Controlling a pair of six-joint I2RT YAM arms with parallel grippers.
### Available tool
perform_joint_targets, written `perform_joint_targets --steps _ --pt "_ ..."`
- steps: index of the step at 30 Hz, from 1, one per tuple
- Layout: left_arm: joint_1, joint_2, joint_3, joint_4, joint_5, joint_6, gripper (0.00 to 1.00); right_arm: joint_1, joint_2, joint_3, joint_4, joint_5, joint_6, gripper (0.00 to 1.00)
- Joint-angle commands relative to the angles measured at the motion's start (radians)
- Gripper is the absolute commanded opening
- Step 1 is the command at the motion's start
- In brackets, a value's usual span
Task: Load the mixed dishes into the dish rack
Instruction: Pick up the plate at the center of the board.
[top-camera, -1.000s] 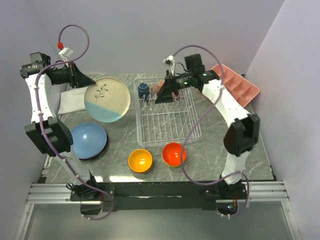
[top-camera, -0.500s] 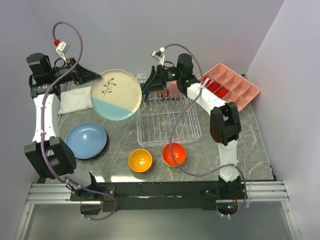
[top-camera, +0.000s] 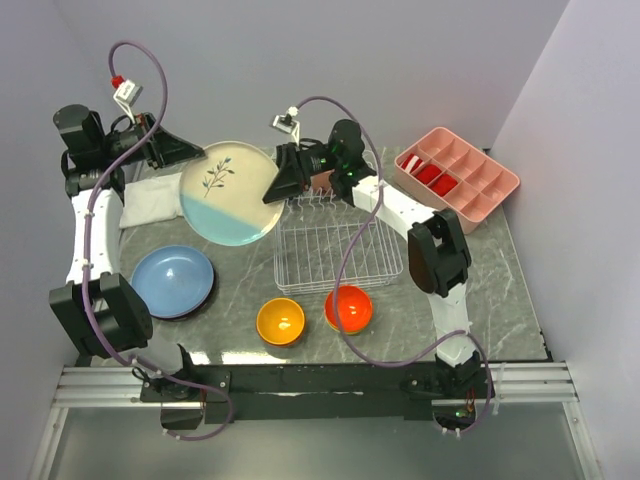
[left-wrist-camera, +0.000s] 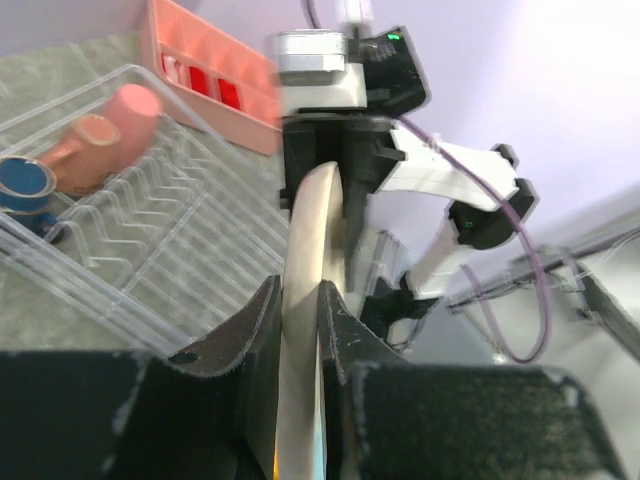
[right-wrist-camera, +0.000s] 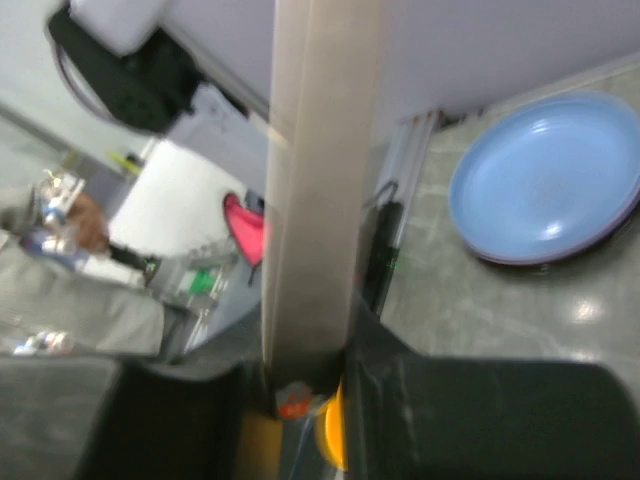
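The cream plate with a leaf sprig (top-camera: 232, 192) hangs in the air left of the dish rack (top-camera: 335, 250), face toward the top camera. My left gripper (top-camera: 190, 155) is shut on its left rim; in the left wrist view the plate's edge (left-wrist-camera: 310, 230) stands between the jaws of the left gripper (left-wrist-camera: 300, 310). My right gripper (top-camera: 272, 190) reaches across and clamps the opposite rim, the plate's edge (right-wrist-camera: 315, 180) filling its jaws. A navy cup (left-wrist-camera: 25, 180) and a pink cup (left-wrist-camera: 100, 135) lie in the rack. A blue plate (top-camera: 172, 282), orange-yellow bowl (top-camera: 280, 321) and red-orange bowl (top-camera: 348, 308) rest on the table.
A pink compartment tray (top-camera: 458, 177) sits at the back right. A white folded cloth (top-camera: 150, 203) lies at the back left under the left arm. The right arm stretches over the rack's far end.
The left arm has carried the plate up and toward the rack. The right arm has swung left from the rack's back to the plate's right rim, and its jaws have closed in.
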Motion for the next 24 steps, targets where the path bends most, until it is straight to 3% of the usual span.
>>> perform_joint_targets --steps 1,2,5,7,8,10,11,12,14,15,17,18,21,24 --pt "-0.004 -0.026 -0.008 0.067 0.129 -0.085 0.01 -0.012 -0.030 0.022 -0.064 0.026 -0.056 0.08" --pt "-0.004 -0.024 -0.011 0.056 0.125 -0.076 0.01 -0.012 -0.033 0.029 -0.094 0.030 -0.067 0.01" --pt "-0.006 -0.015 -0.014 0.041 0.117 -0.059 0.01 -0.014 -0.043 0.061 -0.212 0.055 -0.119 0.00" --pt "-0.006 -0.004 -0.028 0.027 0.103 -0.036 0.18 -0.021 -0.058 0.081 -0.300 0.082 -0.202 0.00" --pt "-0.004 -0.001 -0.032 -0.016 0.094 0.029 0.31 -0.030 -0.066 0.118 -0.473 0.102 -0.258 0.00" --pt "0.002 0.011 -0.028 -0.109 0.025 0.137 0.47 -0.047 -0.101 0.163 -0.676 0.145 -0.486 0.00" --pt "0.003 0.020 0.018 -0.266 -0.024 0.303 0.57 -0.056 -0.113 0.221 -0.907 0.240 -0.569 0.00" --pt "0.003 0.034 0.056 -0.363 -0.112 0.403 0.59 -0.078 -0.125 0.247 -1.005 0.285 -0.722 0.00" --pt "-0.007 0.084 0.145 -0.543 -0.229 0.594 0.62 -0.101 -0.185 0.278 -1.204 0.456 -0.829 0.00" --pt "-0.010 0.095 0.159 -0.560 -0.377 0.608 0.63 -0.121 -0.211 0.278 -1.252 0.539 -0.908 0.00" --pt "-0.012 0.111 0.144 -0.519 -0.472 0.601 0.66 -0.141 -0.283 0.238 -1.337 0.628 -0.979 0.00" --pt "-0.014 0.105 0.128 -0.490 -0.525 0.593 0.67 -0.146 -0.300 0.233 -1.369 0.775 -1.042 0.00" --pt "-0.026 0.098 0.077 -0.420 -0.633 0.633 0.67 -0.162 -0.381 0.177 -1.425 1.028 -1.113 0.00" --pt "-0.034 0.095 0.035 -0.360 -0.728 0.610 0.67 -0.187 -0.406 0.216 -1.513 1.136 -1.110 0.00"
